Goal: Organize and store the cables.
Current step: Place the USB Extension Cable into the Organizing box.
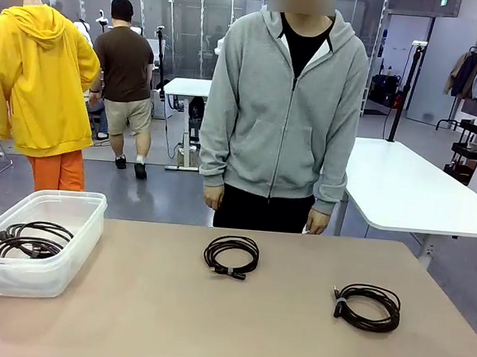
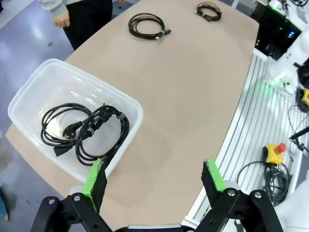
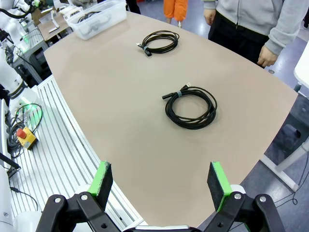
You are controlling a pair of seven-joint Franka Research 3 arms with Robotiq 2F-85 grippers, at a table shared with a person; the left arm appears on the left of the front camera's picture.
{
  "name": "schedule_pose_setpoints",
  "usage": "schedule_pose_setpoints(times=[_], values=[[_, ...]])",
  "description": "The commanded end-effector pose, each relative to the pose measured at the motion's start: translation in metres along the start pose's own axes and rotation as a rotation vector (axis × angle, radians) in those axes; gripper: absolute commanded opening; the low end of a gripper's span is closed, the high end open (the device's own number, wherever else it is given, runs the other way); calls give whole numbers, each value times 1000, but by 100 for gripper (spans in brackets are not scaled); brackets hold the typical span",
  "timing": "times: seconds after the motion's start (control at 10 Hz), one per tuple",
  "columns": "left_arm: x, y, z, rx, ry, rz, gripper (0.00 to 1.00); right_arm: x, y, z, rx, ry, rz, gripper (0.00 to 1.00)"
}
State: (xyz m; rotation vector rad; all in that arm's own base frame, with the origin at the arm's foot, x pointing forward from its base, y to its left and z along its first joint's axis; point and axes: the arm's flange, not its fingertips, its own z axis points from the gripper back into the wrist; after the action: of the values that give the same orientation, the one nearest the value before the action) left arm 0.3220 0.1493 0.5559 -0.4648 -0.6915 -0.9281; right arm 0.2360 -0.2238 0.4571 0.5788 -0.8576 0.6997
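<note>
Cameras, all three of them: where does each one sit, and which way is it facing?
Front view: fixed at the robot's edge, facing across the table to the standing person; torso and hands show.
Left wrist view: above the table's left end, looking down past the open left gripper at the clear bin holding cables.
Right wrist view: above the right end, past the open right gripper at the right coil.
Shared: both wrist views take in the middle coil and that clear bin.

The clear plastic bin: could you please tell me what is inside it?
Coiled black cables lie in the bin, seemingly two overlapping coils; anything beneath them is hidden.
</note>
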Motion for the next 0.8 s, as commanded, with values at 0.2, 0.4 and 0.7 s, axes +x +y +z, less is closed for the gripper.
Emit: schedule_pose_setpoints(times=[0.2, 0.4, 0.7], values=[[-2, -2, 3, -14, -17, -16, 100, 0, 0, 1, 3, -14, 20, 100], [-1, 0, 1, 0, 0, 2, 100, 0, 0, 1, 3, -14, 20, 100], [88, -54, -44, -61, 232, -374, 100, 0, 0, 1, 3, -14, 20, 100]])
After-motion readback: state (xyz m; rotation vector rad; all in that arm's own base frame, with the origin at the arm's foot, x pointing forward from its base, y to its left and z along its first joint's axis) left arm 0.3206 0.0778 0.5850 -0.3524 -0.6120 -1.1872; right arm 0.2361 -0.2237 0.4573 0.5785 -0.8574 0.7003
